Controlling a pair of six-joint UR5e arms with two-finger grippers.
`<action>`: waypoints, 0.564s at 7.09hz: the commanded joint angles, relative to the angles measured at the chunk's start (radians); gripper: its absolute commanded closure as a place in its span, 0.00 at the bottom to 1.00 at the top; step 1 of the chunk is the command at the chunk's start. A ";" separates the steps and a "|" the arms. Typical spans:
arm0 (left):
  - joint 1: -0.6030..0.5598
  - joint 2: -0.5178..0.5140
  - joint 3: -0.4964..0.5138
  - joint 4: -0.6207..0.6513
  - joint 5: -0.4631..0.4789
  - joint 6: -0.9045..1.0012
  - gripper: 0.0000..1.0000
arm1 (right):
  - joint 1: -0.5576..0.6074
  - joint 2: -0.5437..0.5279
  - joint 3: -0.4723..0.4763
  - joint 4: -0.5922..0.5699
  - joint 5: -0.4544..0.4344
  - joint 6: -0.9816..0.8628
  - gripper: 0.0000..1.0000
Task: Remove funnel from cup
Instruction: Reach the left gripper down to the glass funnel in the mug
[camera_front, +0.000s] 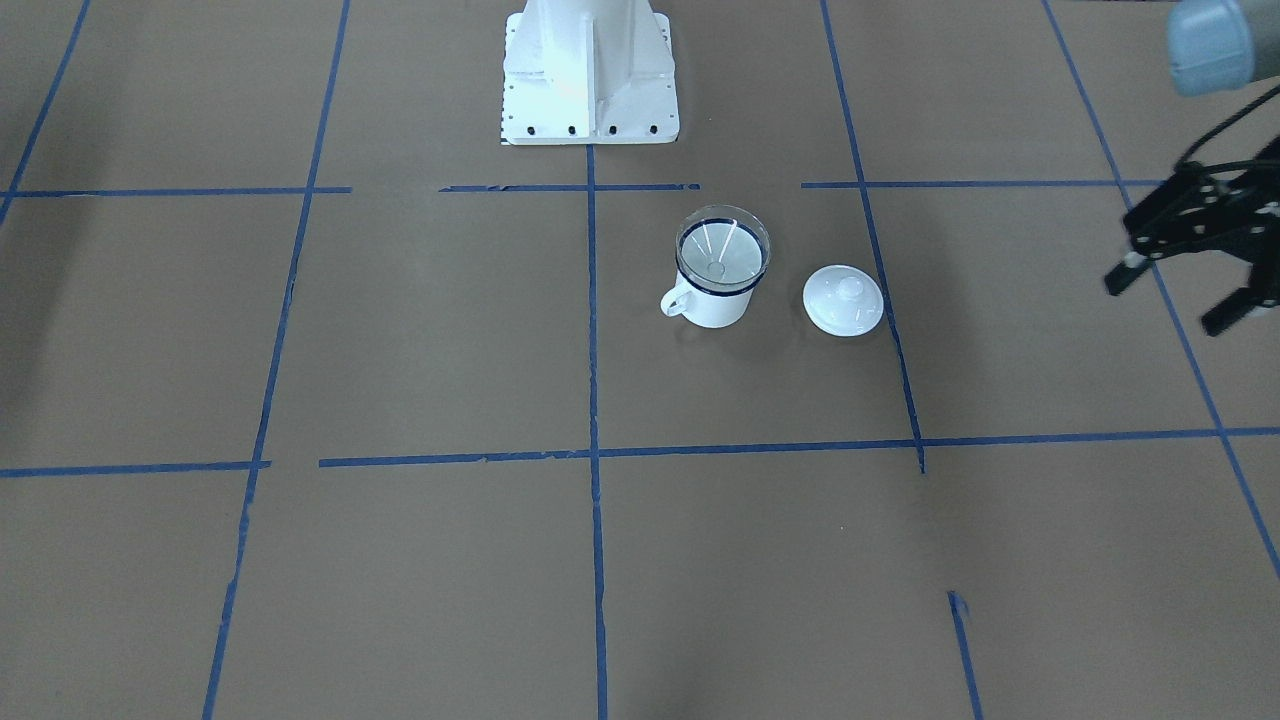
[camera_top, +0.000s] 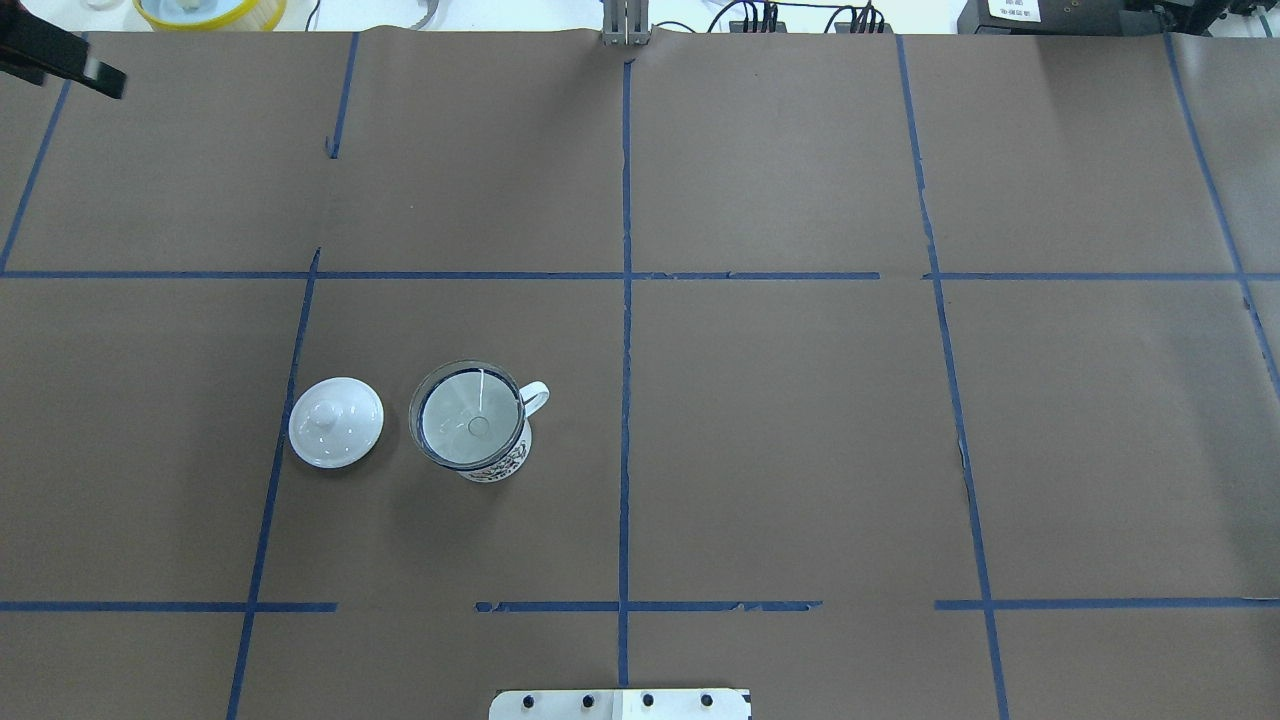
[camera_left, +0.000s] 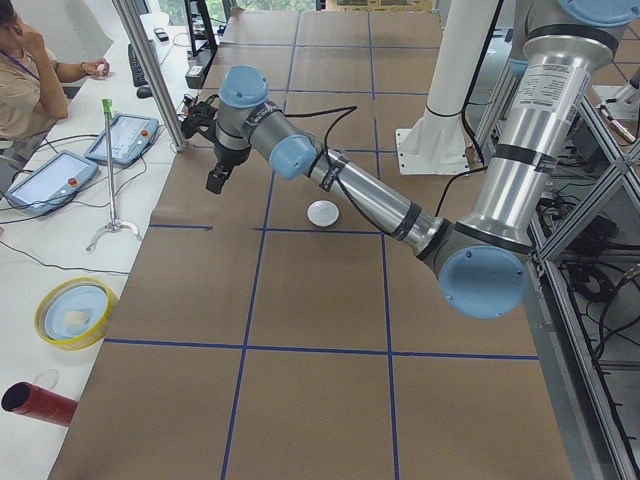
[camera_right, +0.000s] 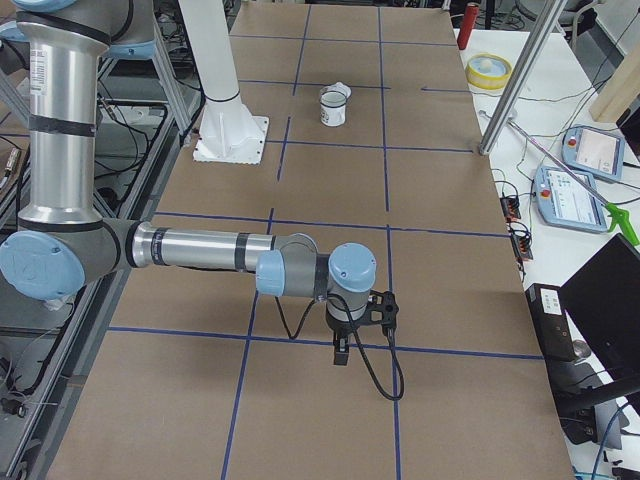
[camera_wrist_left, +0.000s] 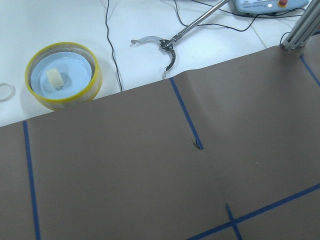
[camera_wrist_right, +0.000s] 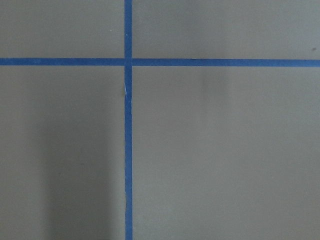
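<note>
The white cup (camera_front: 712, 298) with a dark blue rim stands upright on the brown table, its handle toward the robot's right. The clear funnel (camera_front: 723, 250) sits in its mouth; both also show in the overhead view, the funnel (camera_top: 470, 425) in the cup (camera_top: 498, 464). They are small and far off in the exterior right view (camera_right: 335, 105). My left gripper (camera_front: 1165, 305) is open and empty, raised far out to the robot's left of the cup. My right gripper (camera_right: 342, 350) hangs over bare table far from the cup; it is open.
A white domed lid (camera_front: 843, 300) with a knob lies beside the cup on the robot's left. The white robot base (camera_front: 590, 70) stands behind the cup. A yellow-rimmed dish (camera_wrist_left: 62, 75) and a grabber tool (camera_wrist_left: 165, 45) lie off the table's far edge. An operator (camera_left: 25, 70) sits there.
</note>
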 joint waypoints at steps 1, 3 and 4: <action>0.236 -0.083 -0.044 0.006 0.124 -0.375 0.00 | 0.000 0.001 0.000 0.000 0.000 0.000 0.00; 0.466 -0.116 -0.099 0.023 0.306 -0.640 0.00 | 0.000 0.000 0.000 0.000 0.000 0.000 0.00; 0.557 -0.172 -0.096 0.114 0.380 -0.719 0.00 | 0.000 0.000 0.000 0.000 0.000 0.000 0.00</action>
